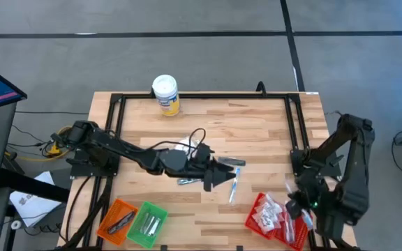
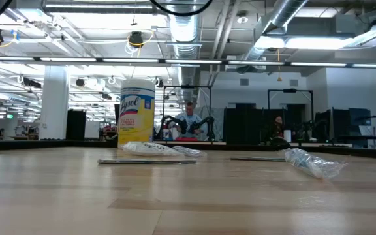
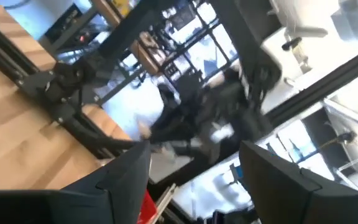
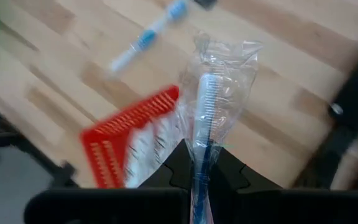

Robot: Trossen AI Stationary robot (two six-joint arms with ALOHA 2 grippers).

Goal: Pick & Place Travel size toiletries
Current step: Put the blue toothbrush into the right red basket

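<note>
You look straight down on the table [image 1: 257, 132]; level across it; both views share the yellow canister [image 1: 166, 95].

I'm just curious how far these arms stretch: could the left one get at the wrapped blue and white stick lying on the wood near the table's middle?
Probably yes. The left gripper is open and hovers high above the table, near the blue and white stick when seen from overhead.

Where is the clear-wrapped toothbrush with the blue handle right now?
The clear-wrapped toothbrush is pinched in the shut right gripper, above the red mesh basket at the table's front right corner.
</note>
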